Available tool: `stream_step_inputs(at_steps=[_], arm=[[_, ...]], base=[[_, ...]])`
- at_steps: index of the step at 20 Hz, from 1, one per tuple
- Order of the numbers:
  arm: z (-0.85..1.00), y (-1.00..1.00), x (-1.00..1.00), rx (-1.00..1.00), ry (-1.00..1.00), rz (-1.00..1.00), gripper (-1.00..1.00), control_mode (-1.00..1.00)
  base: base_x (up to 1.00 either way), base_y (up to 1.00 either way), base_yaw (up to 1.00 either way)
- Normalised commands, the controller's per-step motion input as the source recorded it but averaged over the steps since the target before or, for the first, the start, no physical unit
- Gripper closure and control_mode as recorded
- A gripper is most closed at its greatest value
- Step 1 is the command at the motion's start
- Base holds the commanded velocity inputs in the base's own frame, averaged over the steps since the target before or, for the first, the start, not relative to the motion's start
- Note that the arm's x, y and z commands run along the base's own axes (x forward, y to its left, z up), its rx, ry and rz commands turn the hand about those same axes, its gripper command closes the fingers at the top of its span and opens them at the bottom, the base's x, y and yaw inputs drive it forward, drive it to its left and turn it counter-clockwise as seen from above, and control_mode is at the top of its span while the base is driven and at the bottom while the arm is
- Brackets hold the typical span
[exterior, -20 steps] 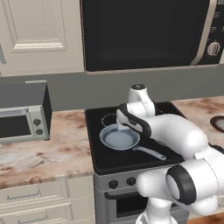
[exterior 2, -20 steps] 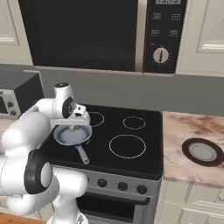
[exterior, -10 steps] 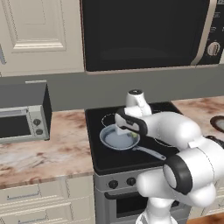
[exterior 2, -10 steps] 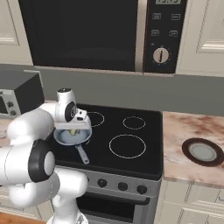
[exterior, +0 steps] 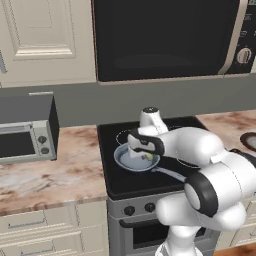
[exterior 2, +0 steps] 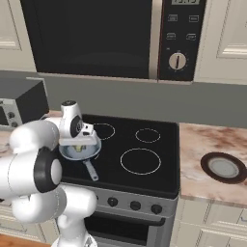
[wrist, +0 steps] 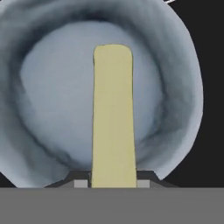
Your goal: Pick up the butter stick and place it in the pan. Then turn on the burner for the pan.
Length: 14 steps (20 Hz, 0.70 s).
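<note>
The grey-blue pan (exterior: pixel 131 160) sits on the front left burner of the black stovetop, its thin handle (exterior: pixel 170 173) pointing toward the front right. My gripper (exterior: pixel 145 152) hangs low over the pan's bowl, shut on the pale-yellow butter stick (exterior: pixel 148 157). From the right base view the gripper (exterior 2: pixel 80 144) holds the butter stick (exterior 2: pixel 80 149) just inside the pan (exterior 2: pixel 91 149) rim. In the hand view the butter stick (wrist: pixel 113 113) runs up from between my fingertips (wrist: pixel 113 183), with the pan (wrist: pixel 48 92) floor close beneath it. Whether the stick touches the pan I cannot tell.
A row of stove knobs (exterior 2: pixel 135 206) lines the front panel below the cooktop. A large ring burner (exterior 2: pixel 140 161) lies right of the pan. A dark round dish (exterior 2: pixel 224 167) rests on the right counter. A toaster oven (exterior: pixel 25 137) stands on the left counter, a microwave (exterior: pixel 165 40) above.
My hand has come down closer to the pan with the butter stick still gripped. The pan has stayed in place.
</note>
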Motion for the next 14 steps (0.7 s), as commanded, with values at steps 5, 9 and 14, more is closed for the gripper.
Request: stream_step_inputs(at_steps=[5, 9, 14], arm=[[-0.16, 0.03, 0.08, 0.00, 0.00, 0.02, 1.00, -1.00], [-0.08, 0.00, 0.09, 0.00, 0.00, 0.02, 1.00, -1.00], [-0.11, 0.00, 0.08, 0.00, 0.00, 0.02, 1.00, -1.00]], base=[[0.00, 0.00, 0.00], [0.00, 0.00, 0.00], [0.00, 0.00, 0.00]])
